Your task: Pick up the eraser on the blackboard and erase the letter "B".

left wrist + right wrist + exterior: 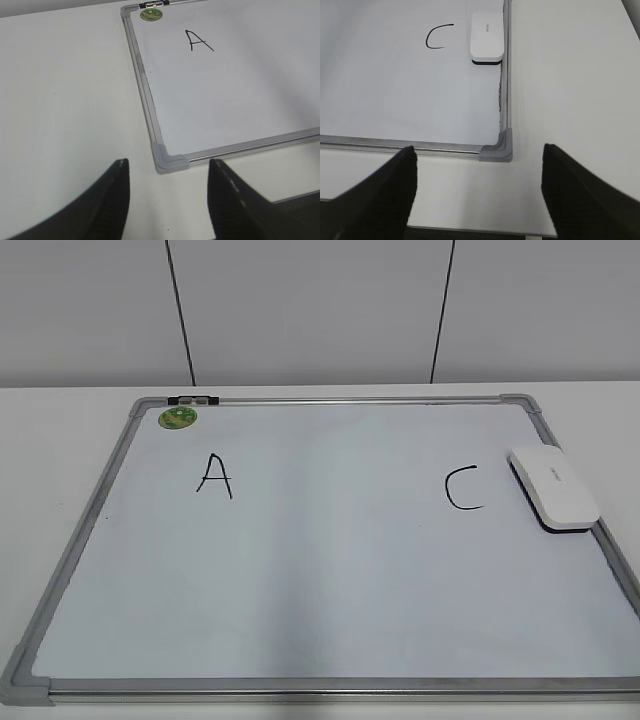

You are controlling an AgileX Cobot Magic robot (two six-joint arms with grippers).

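The eraser (553,488) is a flat white block with rounded corners, a dark felt layer showing along its lower edge and a small grey mark on its top. It lies on the blackboard (330,580) at the right of the exterior frame, against the right-hand rail, just right of the black letter C (463,489). In my right wrist view it sits at the top centre (486,44), its long side running along the frame.

The board itself is white with a silver frame and grey corner caps; a round green sticker (178,418) sits in its upper left corner, with a black letter A (214,476) below it. Between the A and the C the surface is bare white — no B shows in any view.

My left gripper (167,200) is spread wide and holds nothing; its dark fingers (107,205) frame the board's near corner from above the table (65,100). My right gripper (477,192) is also wide apart and empty — it hangs over the table edge below the board's other near corner, well apart from the eraser.
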